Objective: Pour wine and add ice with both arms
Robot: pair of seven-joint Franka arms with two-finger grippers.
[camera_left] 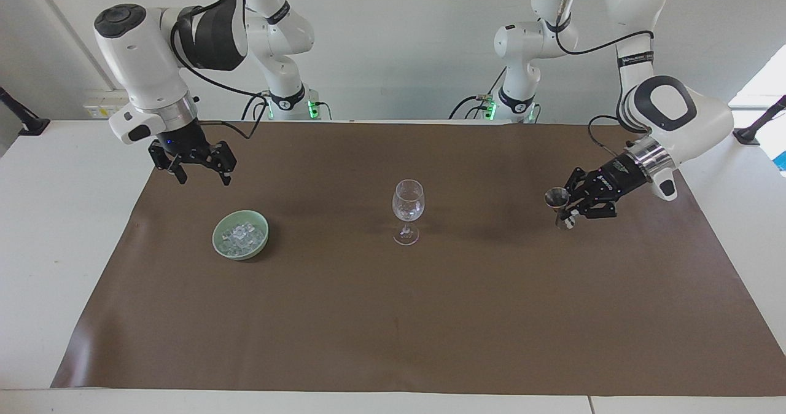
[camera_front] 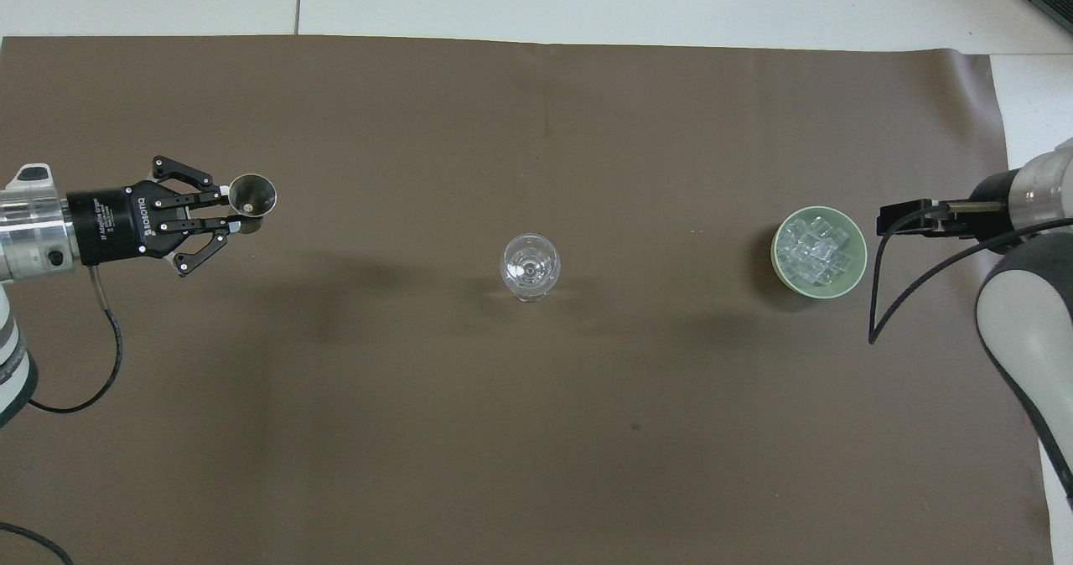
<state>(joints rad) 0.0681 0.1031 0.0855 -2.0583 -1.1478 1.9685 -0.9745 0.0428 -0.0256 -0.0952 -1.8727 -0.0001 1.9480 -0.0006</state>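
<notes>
While the left gripper is pinching a small steel jigger at its waist in the facing view, holding it nearly upright high over the brown mat at about three o'clock from the wine glass, the glass itself is standing at the mat's centre and looking clear, with no coloured liquid that I can make out. At about nine o'clock from the glass the green bowl is sitting on the mat with the ice heaped inside it, and the right gripper is hanging with its fingers spread and empty, over the mat at roughly eleven o'clock from the bowl. Judging from this, the ice step is not yet begun. Turning to the overhead view, the left gripper is coming in from nine o'clock with its fingertips pressed onto the jigger, whose open mouth is facing up, well apart from the wine glass. At three o'clock from the glass the green bowl is holding the ice, and the right gripper and much of its arm are showing just beside it. No cube is lying in the glass, so adding ice is remaining; whether the wine is poured I cannot tell.
</notes>
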